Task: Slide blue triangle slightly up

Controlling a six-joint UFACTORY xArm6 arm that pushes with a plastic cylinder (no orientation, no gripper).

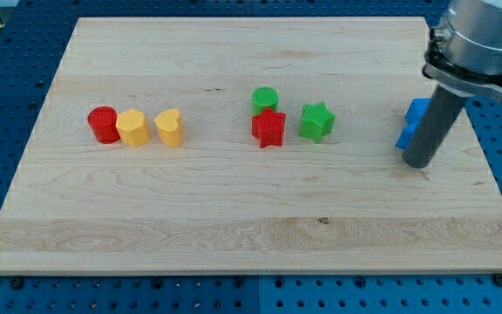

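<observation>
Blue blocks [411,122] sit near the board's right edge, partly hidden behind my rod. One blue piece shows at the top and another just below it; their shapes cannot be made out, so I cannot tell which is the triangle. My tip [417,164] rests on the board just below and slightly right of the blue pieces, touching or nearly touching the lower one.
A red cylinder [104,124], a yellow block [132,127] and a yellow heart [169,127] stand in a row at the left. A green cylinder [265,98], a red star [268,128] and a green star [316,121] cluster mid-board. The wooden board [234,218] lies on a blue pegboard.
</observation>
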